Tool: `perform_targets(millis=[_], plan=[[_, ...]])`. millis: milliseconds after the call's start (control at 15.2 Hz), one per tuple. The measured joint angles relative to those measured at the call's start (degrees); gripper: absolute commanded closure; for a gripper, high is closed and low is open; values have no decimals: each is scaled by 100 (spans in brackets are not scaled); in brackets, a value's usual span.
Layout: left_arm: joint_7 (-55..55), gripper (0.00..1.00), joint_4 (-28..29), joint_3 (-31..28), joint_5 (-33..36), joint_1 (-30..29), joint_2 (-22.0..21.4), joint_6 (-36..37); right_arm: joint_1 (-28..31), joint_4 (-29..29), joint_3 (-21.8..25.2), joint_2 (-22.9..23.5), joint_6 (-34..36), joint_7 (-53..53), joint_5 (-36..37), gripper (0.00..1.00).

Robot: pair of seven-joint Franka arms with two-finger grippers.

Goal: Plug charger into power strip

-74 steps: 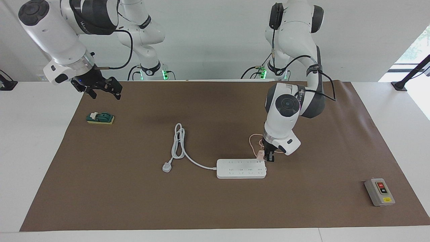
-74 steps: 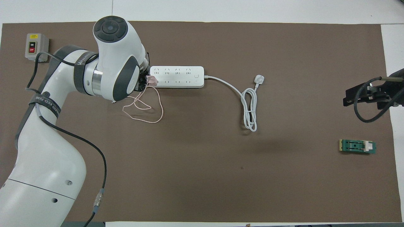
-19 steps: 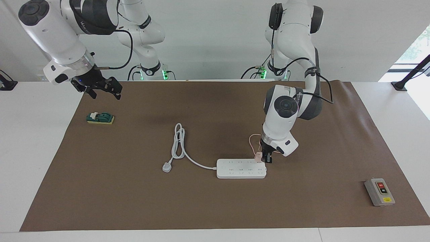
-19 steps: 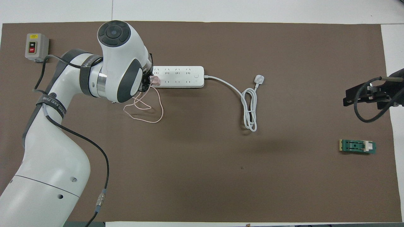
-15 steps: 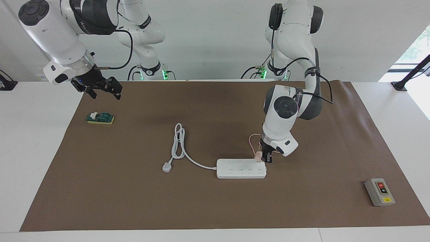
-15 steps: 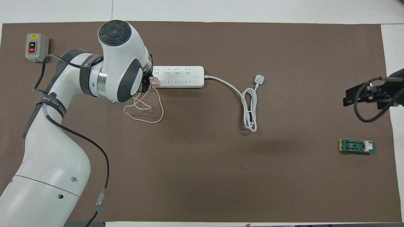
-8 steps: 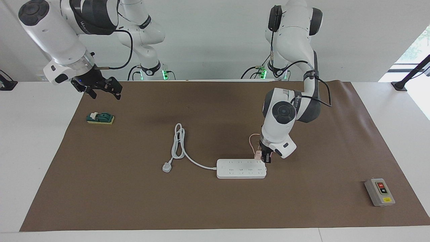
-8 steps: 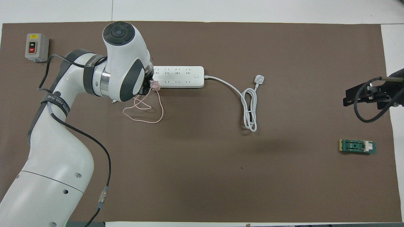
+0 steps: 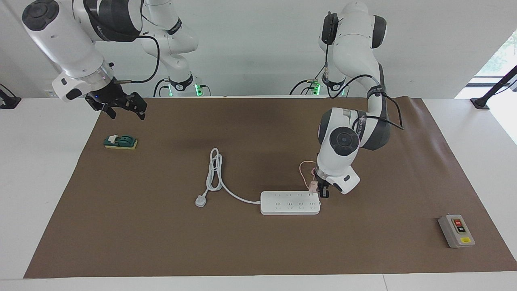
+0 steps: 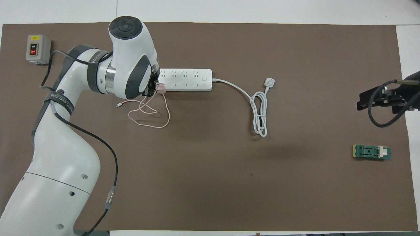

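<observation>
The power strip is a long flat white block lying on the brown mat; it also shows in the overhead view. My left gripper is shut on the small pale-pink charger, holding it at the strip's corner nearest the robots, at the left arm's end. In the overhead view the charger overlaps that corner beside the left gripper. Its thin pink cable lies in loops on the mat, nearer to the robots. My right gripper waits open in the air over the mat's edge.
The strip's thick cord lies coiled, ending in a grey-white plug. A grey box with red and black buttons sits at the left arm's end. A small green and yellow block lies below the right gripper.
My left wrist has shifted slightly, with the charger still at the strip's corner. The cable's free end now shows. The right arm has not moved.
</observation>
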State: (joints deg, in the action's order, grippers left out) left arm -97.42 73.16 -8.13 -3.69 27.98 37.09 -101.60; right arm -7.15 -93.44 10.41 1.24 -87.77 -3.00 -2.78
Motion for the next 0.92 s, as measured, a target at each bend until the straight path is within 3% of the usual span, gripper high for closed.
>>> perform_targets(millis=[526, 921], plan=[[35, 100, -447, 9, 0, -52, -2, 101, 0, 0, 0, 0, 0, 0, 0, 0], [35, 100, -445, 68, -10, -16, 75, -26, 0, 0, 0, 0, 0, 0, 0, 0]])
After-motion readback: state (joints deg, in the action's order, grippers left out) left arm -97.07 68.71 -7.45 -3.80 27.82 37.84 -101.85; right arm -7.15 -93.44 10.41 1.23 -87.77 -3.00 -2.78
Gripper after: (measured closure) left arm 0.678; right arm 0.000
